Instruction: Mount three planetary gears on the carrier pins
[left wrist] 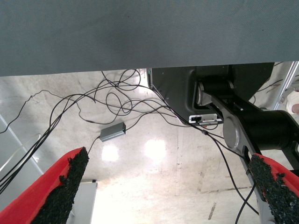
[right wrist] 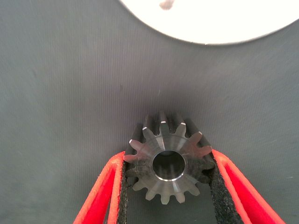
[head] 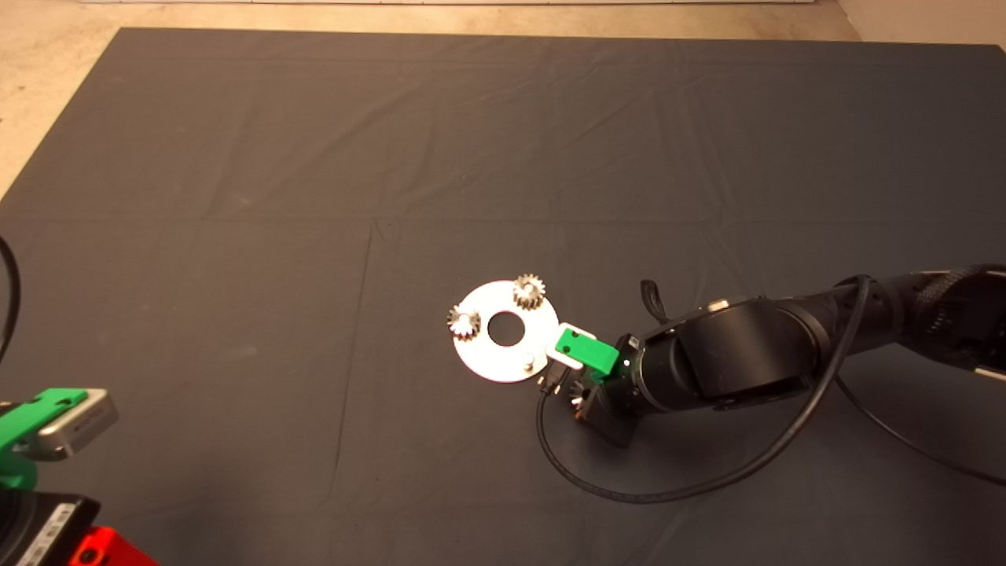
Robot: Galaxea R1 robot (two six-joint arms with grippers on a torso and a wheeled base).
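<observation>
The shiny round disc (head: 479,358) lies mid-mat. Two planetary gears (head: 529,292) (head: 464,322) sit on two of its carrier pins. The third pin (head: 530,362) is bare, near the disc's right edge; it also shows in the right wrist view (right wrist: 165,4). My right gripper (head: 578,391) is just right of the disc, low over the mat. In the right wrist view my right gripper (right wrist: 169,156) is shut on the third gear (right wrist: 168,163), bore upright, a short way off the disc's rim (right wrist: 210,28). My left gripper (head: 47,424) is parked at the lower left, fingers (left wrist: 65,186) open and empty.
The right arm's black cable (head: 629,491) loops over the mat in front of the disc. The mat (head: 314,157) has creases. The left wrist view looks past the mat's edge at the floor with cables and a robot base (left wrist: 243,116).
</observation>
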